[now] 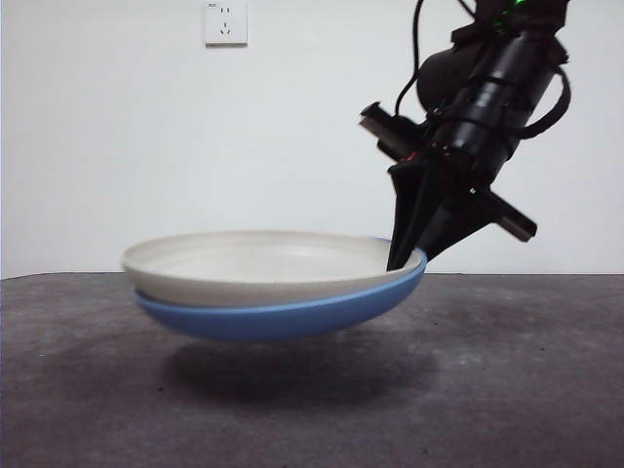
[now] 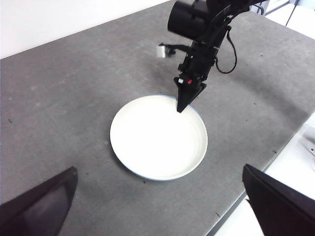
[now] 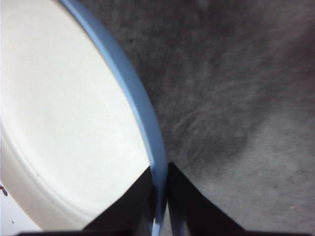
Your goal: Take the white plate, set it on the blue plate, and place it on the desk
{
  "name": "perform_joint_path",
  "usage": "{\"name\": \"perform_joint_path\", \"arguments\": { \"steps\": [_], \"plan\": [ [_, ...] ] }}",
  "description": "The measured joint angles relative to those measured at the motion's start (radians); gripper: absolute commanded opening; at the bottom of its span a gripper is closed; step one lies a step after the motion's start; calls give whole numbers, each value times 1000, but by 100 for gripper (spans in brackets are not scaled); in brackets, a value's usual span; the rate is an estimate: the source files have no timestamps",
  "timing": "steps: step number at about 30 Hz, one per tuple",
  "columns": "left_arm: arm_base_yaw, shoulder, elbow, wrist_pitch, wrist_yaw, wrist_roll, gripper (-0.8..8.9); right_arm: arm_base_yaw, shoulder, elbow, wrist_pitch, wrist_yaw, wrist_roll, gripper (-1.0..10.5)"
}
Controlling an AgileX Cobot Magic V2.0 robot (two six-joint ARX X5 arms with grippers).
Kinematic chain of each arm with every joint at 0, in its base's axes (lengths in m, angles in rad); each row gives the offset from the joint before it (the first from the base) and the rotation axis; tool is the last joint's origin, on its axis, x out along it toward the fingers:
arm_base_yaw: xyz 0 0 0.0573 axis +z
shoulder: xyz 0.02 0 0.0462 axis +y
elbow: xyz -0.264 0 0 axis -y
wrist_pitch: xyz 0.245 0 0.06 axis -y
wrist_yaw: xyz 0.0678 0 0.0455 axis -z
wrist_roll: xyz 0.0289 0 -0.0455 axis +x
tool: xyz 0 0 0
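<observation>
White plate [image 1: 253, 258], matte cream, round, nests in glossy blue plate [image 1: 283, 314]; both lifted clear off the grey mottled bench [image 1: 526, 390], shadow beneath in front view only. Right tool [image 1: 408, 261] pinches the blue rim. Left wrist view shows open bench all round; left tool [image 2: 162, 206] spread wide, empty.

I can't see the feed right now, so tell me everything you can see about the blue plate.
The blue plate is a wide, shallow, glossy round dish with a sloping rim. It hangs tilted above the desk, casting a shadow beneath, lifted at one edge. The white plate sits nested inside it, slightly askew. The right gripper pinches its rim, jaws closed on the blue edge. Nothing else touches it.
</observation>
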Motion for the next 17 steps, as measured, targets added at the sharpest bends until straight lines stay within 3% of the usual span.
{"name": "perform_joint_path", "arguments": {
  "steps": [17],
  "plan": [
    [0, 0, 0, 0, 0, 0, 626, 39, 116, 0, 32, -4, 20, 9]
  ]
}}
